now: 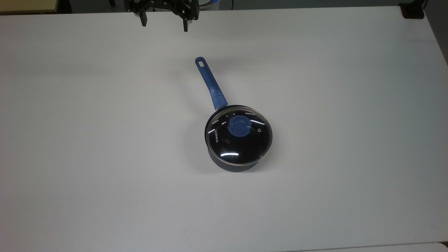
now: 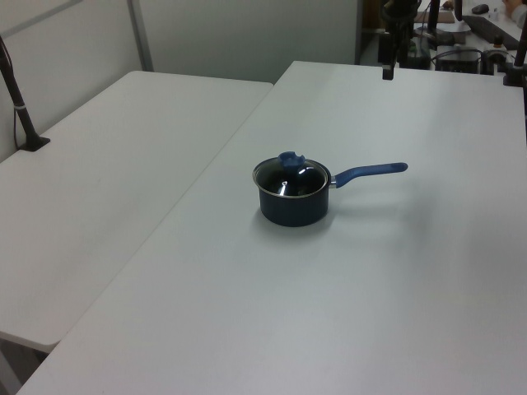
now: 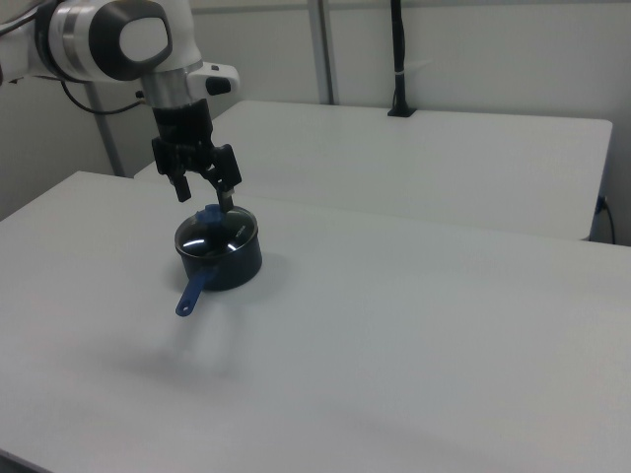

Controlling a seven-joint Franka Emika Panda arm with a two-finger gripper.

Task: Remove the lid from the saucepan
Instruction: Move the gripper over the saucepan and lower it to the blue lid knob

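Lid-wise, nothing is gripped: the gripper (image 1: 163, 23) hangs with its two black fingers (image 1: 143, 19) spread apart and empty, up at the far edge of the white table (image 1: 70, 140) in the top view. Well away from it, near the table's middle, sits the saucepan (image 1: 235, 164), its blue handle (image 1: 210, 83) pointing toward the gripper's side. The lid (image 1: 241, 143) rests flat on the saucepan's rim, blue knob (image 1: 239, 126) at its centre, "KONKA" lettering toward the top view's left.
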